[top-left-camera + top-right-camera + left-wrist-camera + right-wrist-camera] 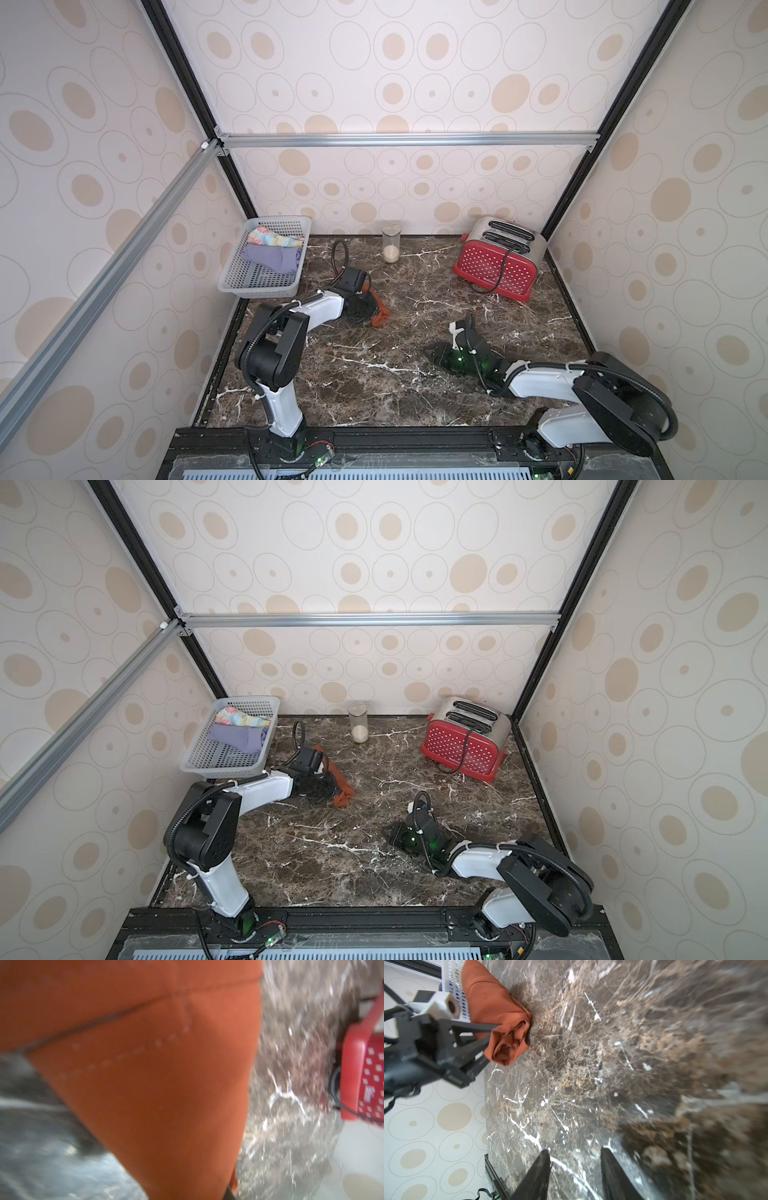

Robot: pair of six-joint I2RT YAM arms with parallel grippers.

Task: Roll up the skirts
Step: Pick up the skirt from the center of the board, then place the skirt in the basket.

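Note:
The rust-orange skirt [379, 314] is a rolled bundle left of the table's middle, with my left gripper [365, 309] shut on its end. In the right wrist view the left fingers [481, 1028] pinch the roll [500, 1016]. Orange cloth [155, 1084] fills the left wrist view and hides those jaws. I cannot tell whether the roll touches the marble. The floral skirt [272, 237] and the lavender skirt [272, 258] lie in the basket [259, 291]. My right gripper [432, 352] [575, 1152] hangs open and empty over bare marble, right of the roll.
The grey basket stands at the back left corner. A glass jar [391, 247] stands at the back middle. A red toaster [494, 259] with its black cord sits at the back right. Walls close in three sides of the marble table [374, 386].

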